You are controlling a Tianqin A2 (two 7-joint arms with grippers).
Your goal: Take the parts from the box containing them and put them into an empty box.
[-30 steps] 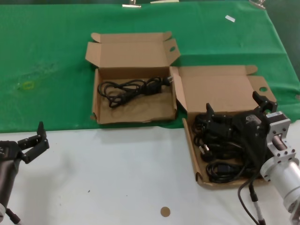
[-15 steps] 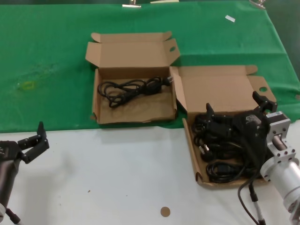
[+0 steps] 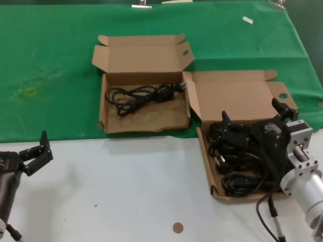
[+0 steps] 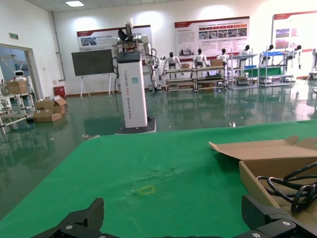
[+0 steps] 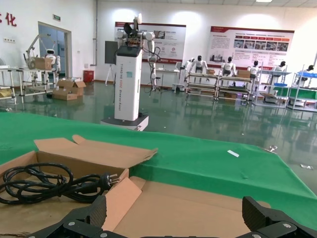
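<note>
Right gripper (image 3: 251, 120): fingers spread wide, low over the cords (image 3: 237, 161) heaped in the near box (image 3: 237, 96), holding nothing.
Left gripper (image 3: 34, 151): fingers apart, parked over the white table (image 3: 126, 191).
Far box (image 3: 146, 118): on the green cloth (image 3: 50, 60), one cord (image 3: 139, 96) inside.

The right gripper (image 3: 252, 118), fingers spread wide, covered the middle of the black power cords (image 3: 237, 169) in the deeper box (image 3: 229, 93), so the bundles could not be counted. The arm ran out of the head view at four o'clock. The left gripper (image 3: 38, 151) (fingers parted, at eight o'clock) showed little of its arm. In both wrist views only fingertips (image 4: 79, 223) (image 5: 79, 220) showed. The wide box (image 4: 257, 153) was whole in the head view.
</note>
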